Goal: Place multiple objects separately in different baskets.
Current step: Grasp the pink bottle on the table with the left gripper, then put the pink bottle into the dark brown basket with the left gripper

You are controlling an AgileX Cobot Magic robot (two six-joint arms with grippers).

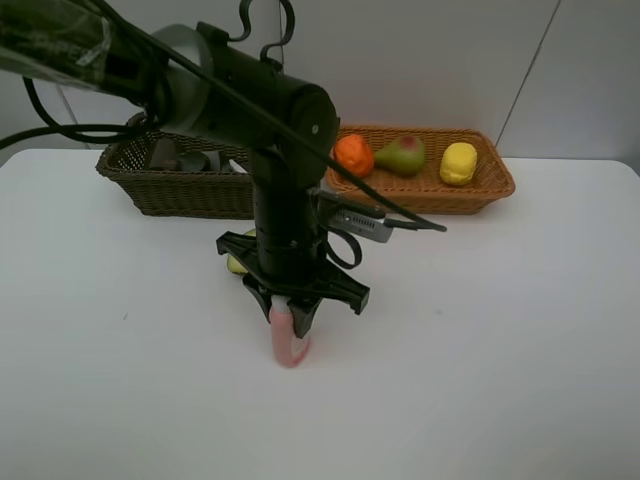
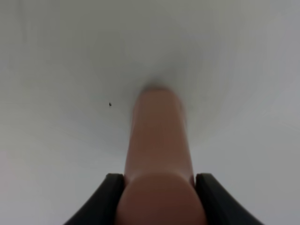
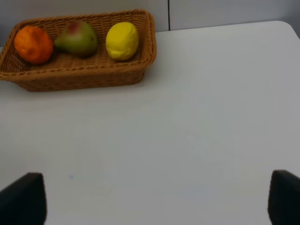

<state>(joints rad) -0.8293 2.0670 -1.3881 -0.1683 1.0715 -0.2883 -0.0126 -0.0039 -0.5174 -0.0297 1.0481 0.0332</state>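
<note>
My left gripper (image 1: 291, 318) points down at the table and is shut on the small pink bottle (image 1: 290, 346), which it holds upright. In the left wrist view the pink bottle (image 2: 159, 140) sits between the two black fingers (image 2: 111, 194). The orange-tan basket (image 1: 487, 190) at the back holds an orange (image 1: 353, 155), a red-green pear (image 1: 402, 155) and a yellow lemon (image 1: 459, 163). The right wrist view shows the same basket (image 3: 79, 77), orange (image 3: 33, 44), pear (image 3: 77, 38) and lemon (image 3: 122, 41). My right gripper (image 3: 150, 201) is open over bare table.
The dark green-brown basket (image 1: 170, 192) stands at the back left, with dim grey items (image 1: 180, 156) inside, partly hidden by the left arm. A yellow-green piece (image 1: 237, 263) lies on the table just behind the left gripper, mostly covered by it.
</note>
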